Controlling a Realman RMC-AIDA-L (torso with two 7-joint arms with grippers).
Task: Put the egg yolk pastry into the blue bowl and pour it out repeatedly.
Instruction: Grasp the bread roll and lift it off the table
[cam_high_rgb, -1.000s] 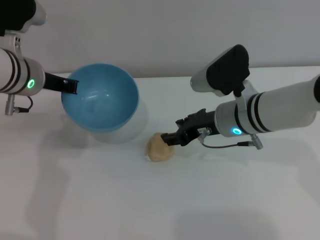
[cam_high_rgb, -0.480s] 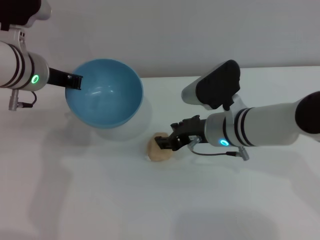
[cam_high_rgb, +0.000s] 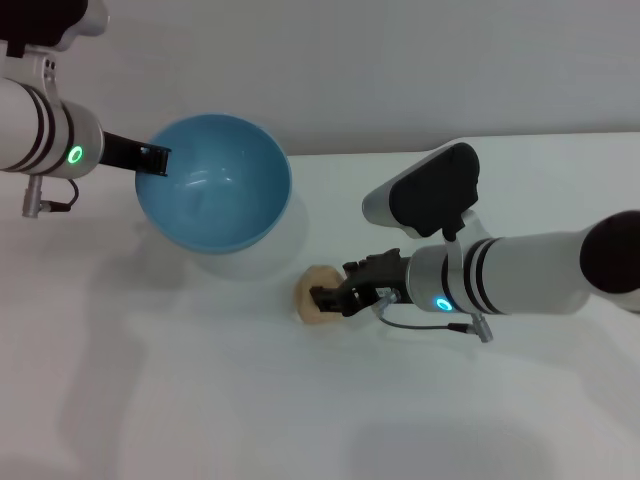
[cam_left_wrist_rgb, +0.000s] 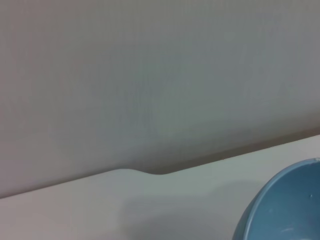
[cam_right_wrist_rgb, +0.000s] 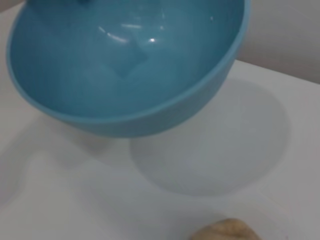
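The white table (cam_high_rgb: 200, 400) bears the egg yolk pastry (cam_high_rgb: 312, 299), apparently resting directly on it.

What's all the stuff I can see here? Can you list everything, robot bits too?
bowl: one, sky blue, held up off the table on the robot's left, tilted with its empty inside facing the camera.
pastry: one, pale beige, on the table near the middle, below and to the right of the bowl.
table: one, white, under everything.
wall: grey, behind the table.
left gripper: one, black, clamped on the bowl's rim on the robot's left.
right gripper: one, black, on a white arm, its open fingers just over the pastry.
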